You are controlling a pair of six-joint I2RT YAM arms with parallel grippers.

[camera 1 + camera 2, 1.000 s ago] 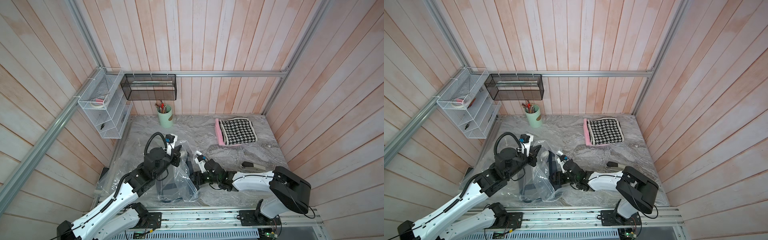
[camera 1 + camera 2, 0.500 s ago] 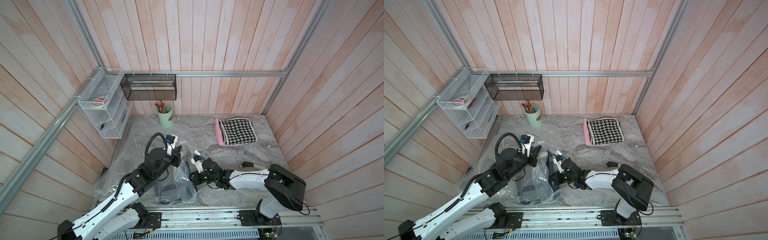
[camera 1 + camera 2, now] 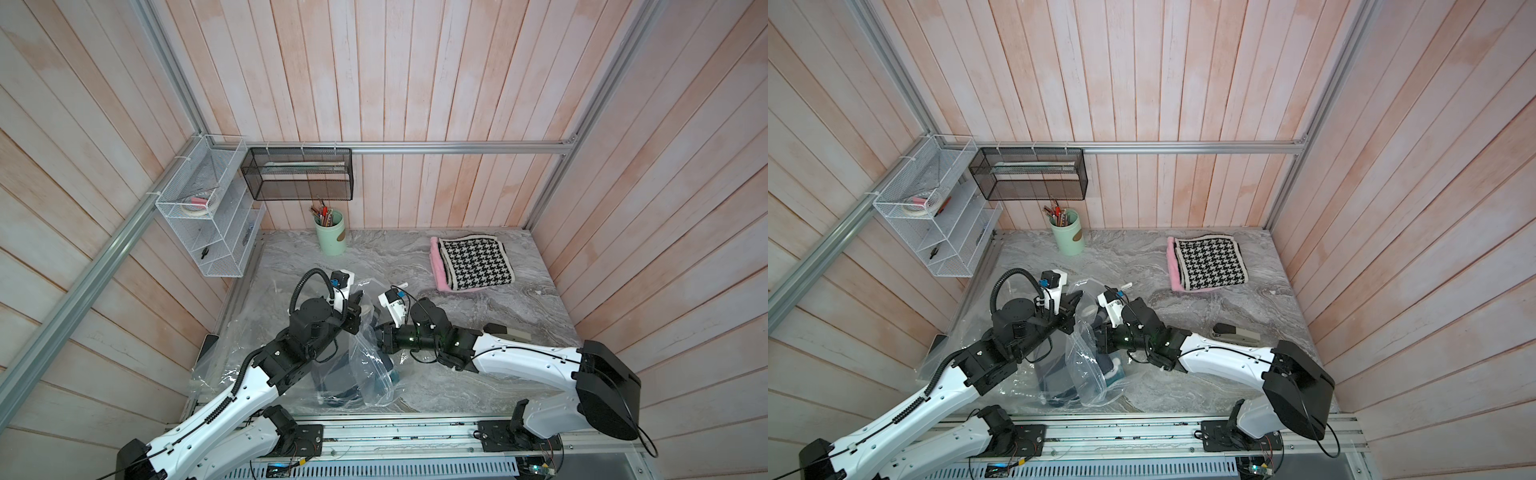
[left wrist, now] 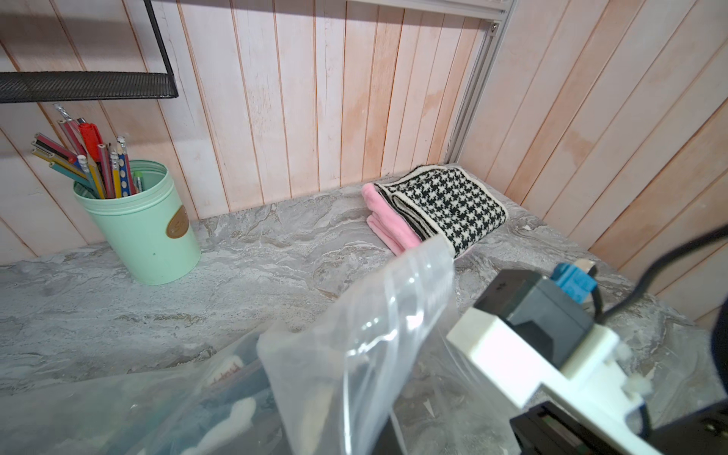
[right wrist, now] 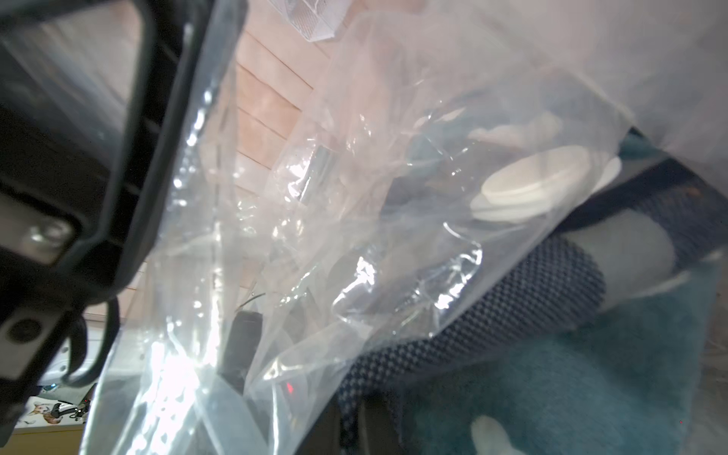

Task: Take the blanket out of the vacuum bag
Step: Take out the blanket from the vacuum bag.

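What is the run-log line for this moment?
left tool: shut on vacuum bag | right tool: shut on teal blanket | stage: not out

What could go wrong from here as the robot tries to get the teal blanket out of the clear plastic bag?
The right gripper, shut inside the clear crinkly vacuum bag, may have pinched film along with the fluffy teal blanket, so pulling would drag the bag too.
The left gripper holds only a thin edge of the bag's mouth; it could slip, letting the opening collapse.
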